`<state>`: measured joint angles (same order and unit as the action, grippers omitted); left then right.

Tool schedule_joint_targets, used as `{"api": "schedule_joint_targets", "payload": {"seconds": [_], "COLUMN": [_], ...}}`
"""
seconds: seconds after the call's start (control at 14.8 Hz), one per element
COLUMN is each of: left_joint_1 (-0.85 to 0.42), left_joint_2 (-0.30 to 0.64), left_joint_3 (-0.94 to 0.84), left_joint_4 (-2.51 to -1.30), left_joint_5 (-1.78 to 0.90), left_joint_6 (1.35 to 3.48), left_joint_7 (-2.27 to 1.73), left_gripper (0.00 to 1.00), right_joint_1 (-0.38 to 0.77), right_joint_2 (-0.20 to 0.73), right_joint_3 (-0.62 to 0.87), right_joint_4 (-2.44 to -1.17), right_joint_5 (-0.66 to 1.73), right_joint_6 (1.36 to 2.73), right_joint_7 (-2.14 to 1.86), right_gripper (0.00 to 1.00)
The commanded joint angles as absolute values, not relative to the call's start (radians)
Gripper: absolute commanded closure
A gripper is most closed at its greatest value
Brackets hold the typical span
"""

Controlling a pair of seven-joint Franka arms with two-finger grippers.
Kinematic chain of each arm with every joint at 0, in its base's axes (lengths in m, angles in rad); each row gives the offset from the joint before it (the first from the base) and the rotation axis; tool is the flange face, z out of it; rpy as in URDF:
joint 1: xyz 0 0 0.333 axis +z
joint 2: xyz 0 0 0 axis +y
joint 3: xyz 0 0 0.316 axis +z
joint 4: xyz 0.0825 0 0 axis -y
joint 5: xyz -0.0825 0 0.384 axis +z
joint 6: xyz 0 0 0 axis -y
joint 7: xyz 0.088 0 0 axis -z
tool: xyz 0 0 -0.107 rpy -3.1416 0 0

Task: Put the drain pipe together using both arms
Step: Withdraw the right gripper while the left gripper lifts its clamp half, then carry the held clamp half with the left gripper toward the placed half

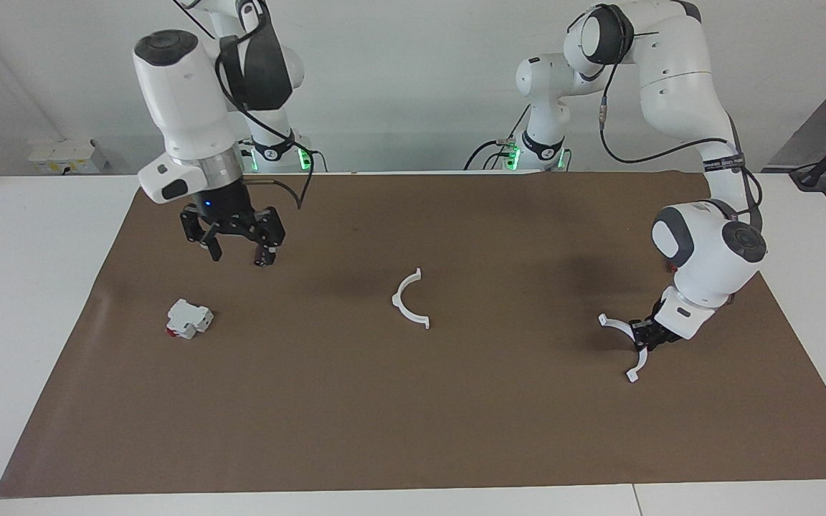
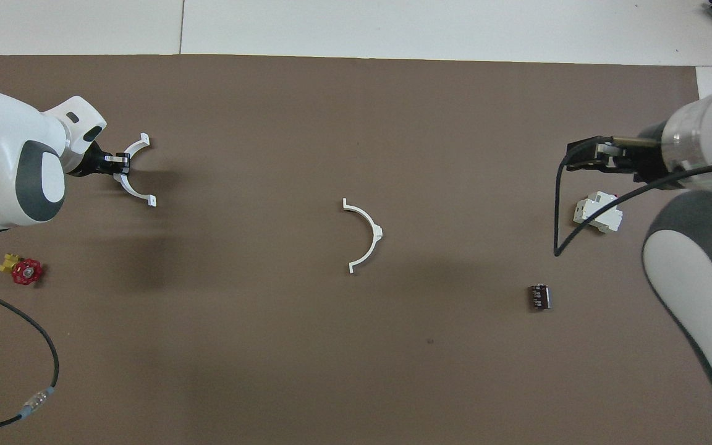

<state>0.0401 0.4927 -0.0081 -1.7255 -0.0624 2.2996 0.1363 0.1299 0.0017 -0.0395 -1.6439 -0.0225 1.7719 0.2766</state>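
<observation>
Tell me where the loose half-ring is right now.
The loose half-ring lies flat mid-mat, untouched, between the white block toward the right arm's end and the other half-ring, which the left gripper has gripped at the left arm's end.

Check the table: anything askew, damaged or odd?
Nothing damaged or spilled. One half-ring lies flat mid-mat; the left gripper is shut on the other half-ring at the mat. The right gripper hangs open above the white block.

white block with red part (image 1: 188,319) on brown mat (image 1: 413,430) | red-and-yellow valve (image 2: 21,270) | small dark part (image 2: 539,296)
</observation>
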Motion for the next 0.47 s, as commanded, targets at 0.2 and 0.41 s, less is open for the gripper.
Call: {"api": "schedule_joint_targets", "payload": {"seconds": [0.2, 0.41], "left_joint_1": [-0.064, -0.139], "left_joint_2": [0.448, 0.449], "left_joint_3": [0.003, 0.002], "left_joint_4": [-1.746, -1.743], "left_joint_5": [-0.064, 0.036], "left_joint_6": [2.289, 2.286], "left_joint_7": [0.149, 0.153], "left_gripper": [1.00, 1.00], "right_joint_1": [0.115, 0.141], "right_joint_2": [-0.048, -0.048], "right_joint_3": [-0.153, -0.213], "right_joint_4": [-1.591, -1.591], "right_joint_5": [-0.026, -0.025], "right_joint_6": [1.582, 1.555], "right_joint_7": [0.127, 0.071], "right_gripper": [0.00, 0.00]}}
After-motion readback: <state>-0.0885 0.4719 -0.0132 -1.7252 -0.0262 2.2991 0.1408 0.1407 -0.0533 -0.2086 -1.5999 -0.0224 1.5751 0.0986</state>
